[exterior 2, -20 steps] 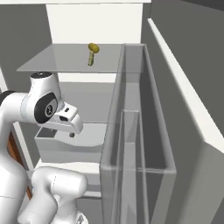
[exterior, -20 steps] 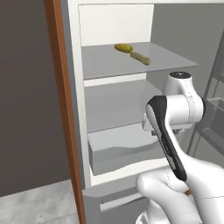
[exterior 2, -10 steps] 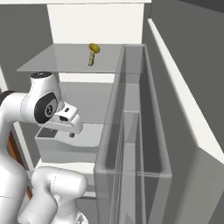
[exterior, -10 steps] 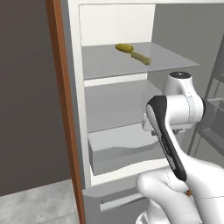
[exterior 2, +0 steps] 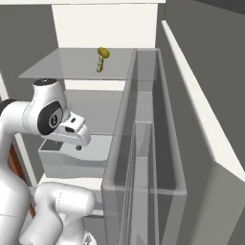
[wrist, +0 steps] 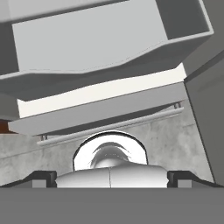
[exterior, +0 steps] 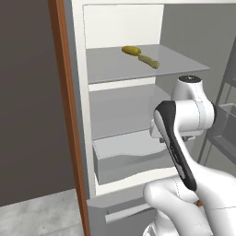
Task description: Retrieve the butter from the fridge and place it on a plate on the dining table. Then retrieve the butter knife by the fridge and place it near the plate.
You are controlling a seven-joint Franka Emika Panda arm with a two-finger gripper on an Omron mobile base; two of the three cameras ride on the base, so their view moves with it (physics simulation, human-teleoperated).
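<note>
The fridge (exterior: pixel 120 27) stands open, with a white interior and grey shelves. The butter (exterior: pixel 140 55) is a slim yellowish stick lying on the upper shelf (exterior: pixel 138 64), towards the back; from the right side the butter (exterior 2: pixel 101 59) shows end-on. My gripper (exterior 2: pixel 78 145) hangs well below that shelf, pointing down over the grey drawer (exterior 2: pixel 72 161). Its fingers (wrist: pixel 43 177) stand wide apart at the bottom corners of the hand view, with nothing between them, so the gripper (wrist: pixel 111 177) is open.
The open fridge door (exterior 2: pixel 143 158) with its clear bins juts out on the right, close to the arm. A brown panel edge (exterior: pixel 68 120) borders the fridge on the left. The drawer's front (wrist: pixel 100 78) and the floor lie under the hand.
</note>
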